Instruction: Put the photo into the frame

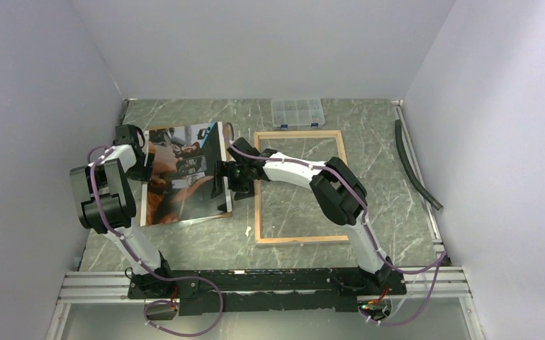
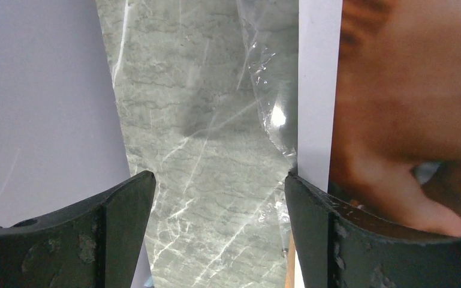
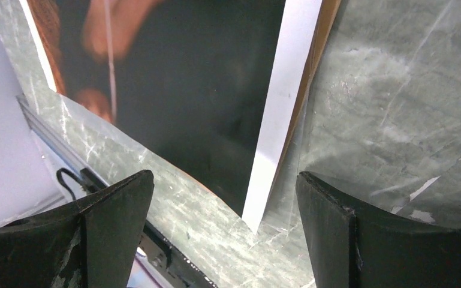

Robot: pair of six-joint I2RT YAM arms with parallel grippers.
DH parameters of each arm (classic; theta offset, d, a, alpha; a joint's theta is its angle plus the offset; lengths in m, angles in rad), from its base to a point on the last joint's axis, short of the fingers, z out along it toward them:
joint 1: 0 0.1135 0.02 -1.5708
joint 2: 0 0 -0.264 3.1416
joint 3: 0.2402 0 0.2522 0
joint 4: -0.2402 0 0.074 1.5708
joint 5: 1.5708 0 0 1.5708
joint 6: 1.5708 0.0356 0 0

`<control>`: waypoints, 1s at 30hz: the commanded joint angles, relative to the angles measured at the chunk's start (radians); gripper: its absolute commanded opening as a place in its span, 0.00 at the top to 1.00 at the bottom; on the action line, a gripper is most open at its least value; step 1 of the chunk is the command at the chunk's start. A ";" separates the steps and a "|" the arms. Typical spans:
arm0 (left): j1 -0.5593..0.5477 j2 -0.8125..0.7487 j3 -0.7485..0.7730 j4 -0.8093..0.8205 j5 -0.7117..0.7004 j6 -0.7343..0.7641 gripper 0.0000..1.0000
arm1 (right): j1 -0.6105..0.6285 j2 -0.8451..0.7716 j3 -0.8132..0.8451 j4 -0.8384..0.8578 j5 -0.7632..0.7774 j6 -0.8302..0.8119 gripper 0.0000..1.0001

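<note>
The green marbled tabletop (image 1: 383,142) carries everything. On its right half the frame (image 1: 298,132) lies flat, light-wood side up, with the marble showing through its middle. Its long axis runs from the near edge toward the far wall.

The photo (image 1: 184,177) lies flat just left of the frame, its long axis running almost the same way, slightly tilted. A thin brown edge shows under its right side in the right wrist view.

The two arms bracket the photo across its short axis. The left pincer (image 1: 144,159) sits at the left long edge: its wrist view shows one finger (image 2: 359,240) over the white margin and bare marble between the fingers. The right pincer (image 1: 221,180) sits at the right long edge, between photo and frame, above the photo's near right corner. Both pincers stand wide apart with nothing clamped.

The photo probably has to travel rightward, and the right arm is the one nearer the frame.
</note>
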State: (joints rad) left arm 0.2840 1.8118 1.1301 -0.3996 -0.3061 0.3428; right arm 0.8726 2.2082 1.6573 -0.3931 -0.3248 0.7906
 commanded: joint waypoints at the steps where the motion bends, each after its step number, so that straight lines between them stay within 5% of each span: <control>1: -0.028 -0.016 -0.043 -0.036 0.059 -0.024 0.15 | -0.016 -0.065 -0.057 0.039 -0.067 0.057 0.08; 30: -0.046 -0.028 -0.082 -0.036 0.093 -0.030 0.17 | -0.079 -0.205 -0.161 0.490 -0.382 0.232 0.15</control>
State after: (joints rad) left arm 0.2573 1.7710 1.0645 -0.3477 -0.3084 0.3428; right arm 0.8032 2.0617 1.4494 -0.1066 -0.6384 0.9810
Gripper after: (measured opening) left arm 0.831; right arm 0.850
